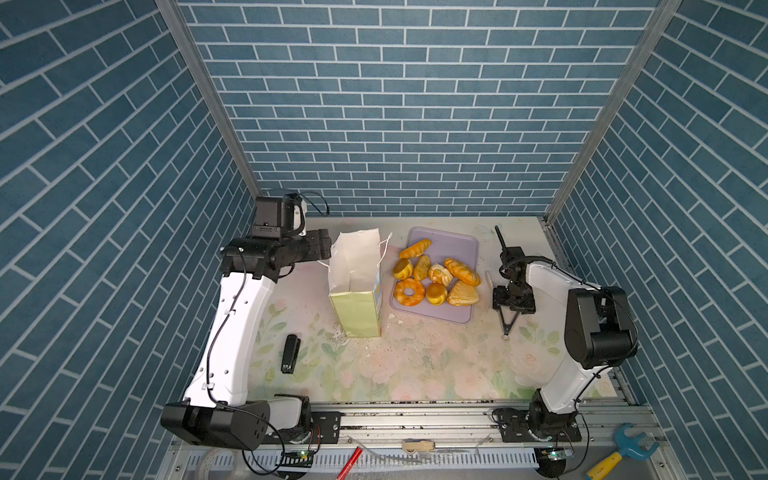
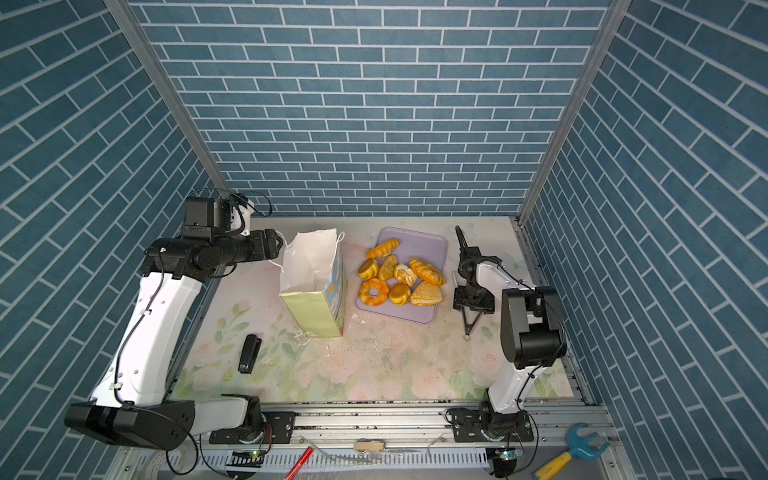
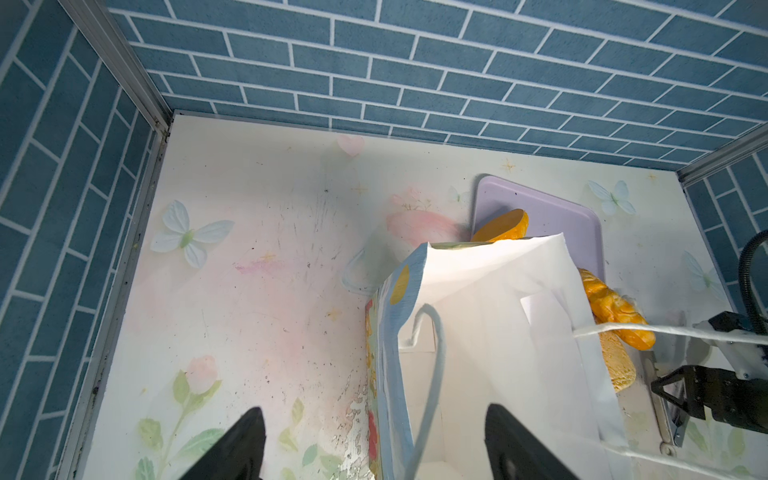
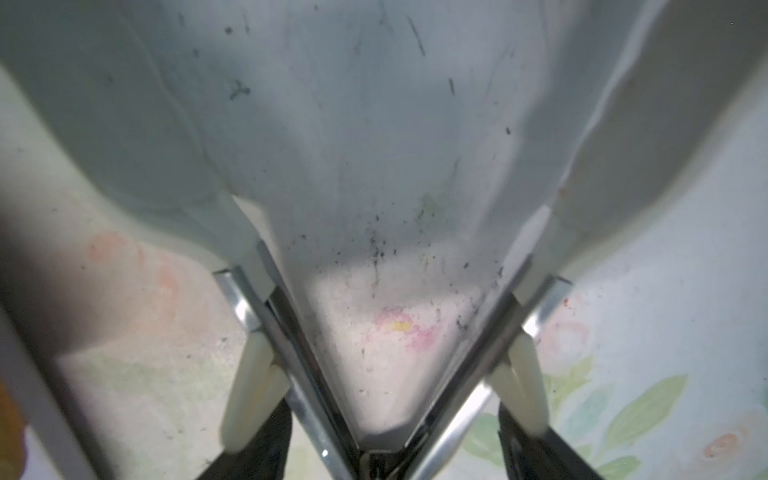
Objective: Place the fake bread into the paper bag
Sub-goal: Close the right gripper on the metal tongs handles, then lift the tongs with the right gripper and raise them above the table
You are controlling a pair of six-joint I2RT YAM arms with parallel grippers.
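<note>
On the table (image 1: 415, 365), the paper bag (image 1: 357, 307) stands upright, long axis vertical, mouth up, just left of a lilac tray (image 1: 453, 245) carrying the fake bread (image 1: 436, 274), its two long loaves (image 1: 414, 248) slanting opposite ways. Left pincer (image 3: 374, 415), jaws apart, sits at the bag's rim. Right pincer (image 4: 388, 449) clamps spread tongs (image 4: 307, 374).

Blue brick-pattern walls (image 1: 399, 104) close the counter (image 1: 415, 365) in on three sides and meet at bare aluminium corner posts (image 1: 210, 95) behind it. The counter top is pale, printed with pink roses, green leaves and white butterflies (image 3: 187, 235), and scuffed with dark marks. A metal rail (image 1: 415, 419) runs along its front edge. The light is bright and even.
</note>
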